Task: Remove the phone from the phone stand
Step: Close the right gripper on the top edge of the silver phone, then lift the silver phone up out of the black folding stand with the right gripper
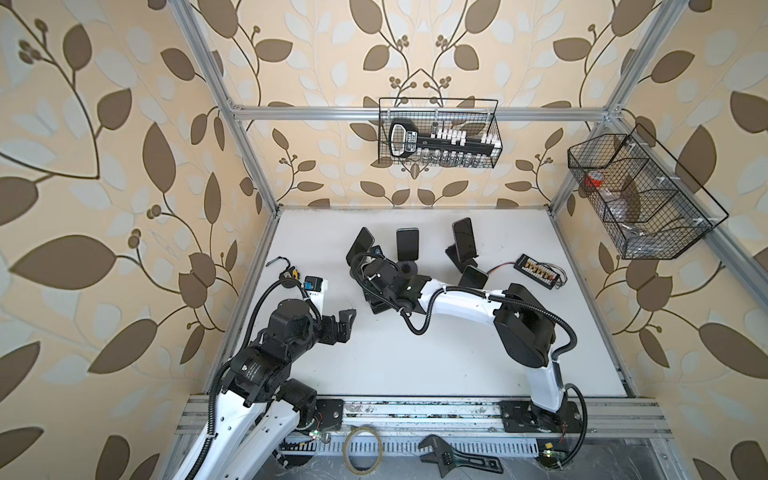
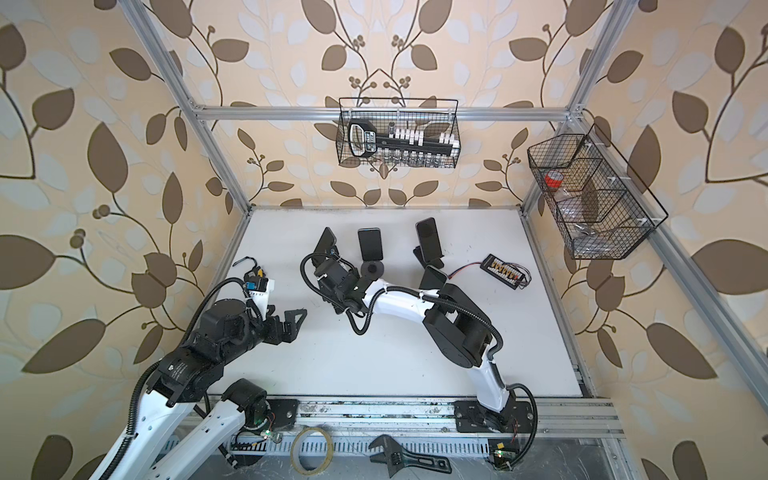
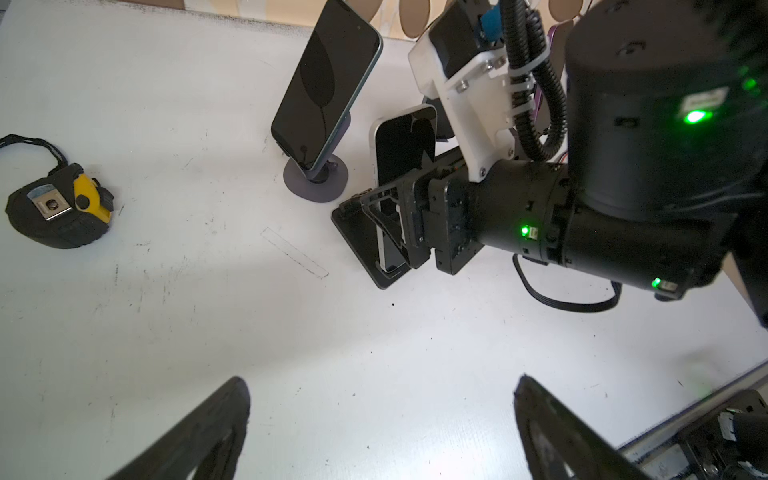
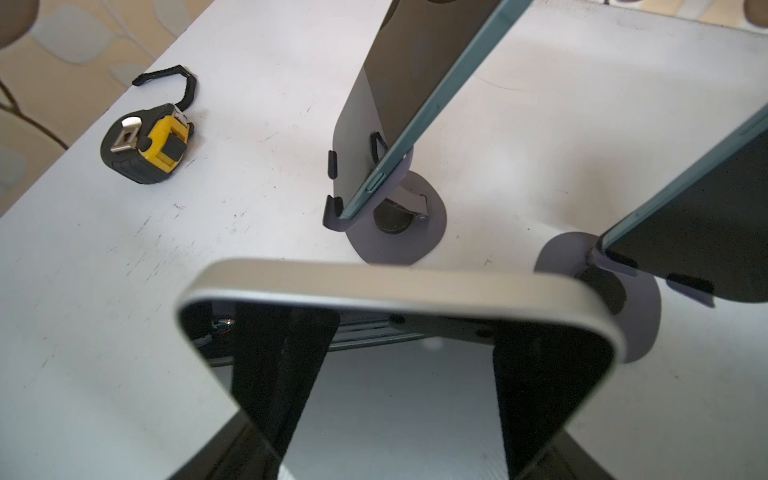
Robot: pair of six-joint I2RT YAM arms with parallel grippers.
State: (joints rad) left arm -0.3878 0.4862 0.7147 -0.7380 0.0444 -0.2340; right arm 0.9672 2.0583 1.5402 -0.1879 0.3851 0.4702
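Observation:
A silver-edged phone (image 3: pixel 405 145) with a dark screen leans in a black phone stand (image 3: pixel 357 241) left of the table's middle. In the left wrist view my right gripper (image 3: pixel 392 232) reaches across, its fingers on either side of the phone's lower half. The right wrist view has the phone (image 4: pixel 395 286) filling the space between the jaws, which stand close to its side edges; contact is not clear. In both top views the right arm's wrist hides this phone. My left gripper (image 1: pixel 347 322) (image 3: pixel 382 395) hovers open over bare table, to the left of the stand.
Other dark phones stand behind: a teal-edged one (image 3: pixel 326 83) on a grey round stand (image 3: pixel 316 183), another (image 1: pixel 407 243), and a third (image 1: pixel 464 237). A yellow tape measure (image 3: pixel 62 208) lies at the left edge, a wired board (image 1: pixel 536 270) at the right. Wire baskets (image 1: pixel 440 133) hang on the frame.

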